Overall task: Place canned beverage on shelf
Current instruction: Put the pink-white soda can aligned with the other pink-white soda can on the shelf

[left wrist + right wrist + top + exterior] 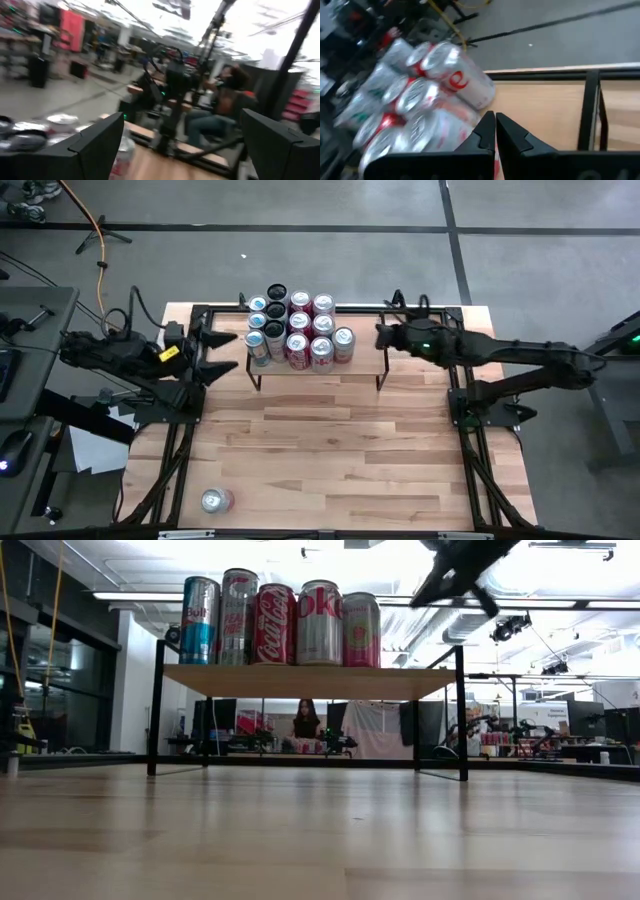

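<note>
The shelf point(365, 320) stands at the table's far middle, and several upright cans point(298, 330) fill the left three quarters of its plank top point(310, 680). One more can point(216, 500) stands upright on the table near the front left corner. My right gripper point(380, 337) is shut and hovers over the shelf's right end, just right of the cans point(420, 100) and apart from them. My left gripper point(215, 350) is open at the shelf's left end, with nothing between its fingers point(100, 145).
The right quarter of the shelf plank point(545, 110) is bare. Black frame rails point(470, 450) run along both table sides. The wide wooden tabletop point(340, 450) lies in front of the shelf. A person point(305, 725) sits in the room beyond the table.
</note>
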Controlling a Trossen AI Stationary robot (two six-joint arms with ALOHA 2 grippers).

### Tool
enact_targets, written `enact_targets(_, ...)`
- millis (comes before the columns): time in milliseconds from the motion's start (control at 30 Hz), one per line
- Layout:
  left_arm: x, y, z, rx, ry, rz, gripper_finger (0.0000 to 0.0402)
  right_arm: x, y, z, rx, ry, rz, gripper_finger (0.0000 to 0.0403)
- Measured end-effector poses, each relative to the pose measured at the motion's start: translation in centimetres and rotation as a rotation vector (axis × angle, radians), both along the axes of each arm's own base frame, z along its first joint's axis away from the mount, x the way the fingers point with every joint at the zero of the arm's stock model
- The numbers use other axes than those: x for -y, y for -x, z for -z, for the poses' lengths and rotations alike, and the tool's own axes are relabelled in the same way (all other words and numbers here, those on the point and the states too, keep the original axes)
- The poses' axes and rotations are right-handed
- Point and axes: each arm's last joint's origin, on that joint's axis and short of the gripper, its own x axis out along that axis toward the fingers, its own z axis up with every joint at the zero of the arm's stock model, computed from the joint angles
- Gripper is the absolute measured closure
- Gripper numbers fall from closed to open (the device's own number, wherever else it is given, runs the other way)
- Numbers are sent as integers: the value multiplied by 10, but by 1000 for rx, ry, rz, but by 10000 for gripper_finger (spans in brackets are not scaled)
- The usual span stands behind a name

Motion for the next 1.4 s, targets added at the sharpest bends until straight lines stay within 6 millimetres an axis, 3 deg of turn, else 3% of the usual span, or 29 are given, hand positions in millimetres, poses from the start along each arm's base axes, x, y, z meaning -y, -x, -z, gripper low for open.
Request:
enact_targets(167,15,-27,2,-38,50,149,67,-15,31,-20,-7,79,-84,403)
enact_targets(400,64,-77,-3,-587,157,362,73,-22,63,-27,-69,111,-121,403)
enact_targets(567,104,-88,-19,-908,333,424,73,-23,75,-20,-169,99,-127,403)
enact_targets(667,129,-85,-25,-1043,389,401,73,-24,79,-15,-241,88,-132,403)
enact_targets(833,178,-69,8,-1331,365,276,73,-24,83,-9,-320,77,-137,403)
enact_targets(1067,240,-53,56,-1476,236,195,73,-25,87,-5,-391,80,-160,403)
enact_targets(1200,261,-50,79,-1518,157,171,73,-25,87,-5,-392,80,-160,403)
enact_targets(1400,273,-51,106,-1596,49,130,73,-25,87,-5,-392,79,-160,403)
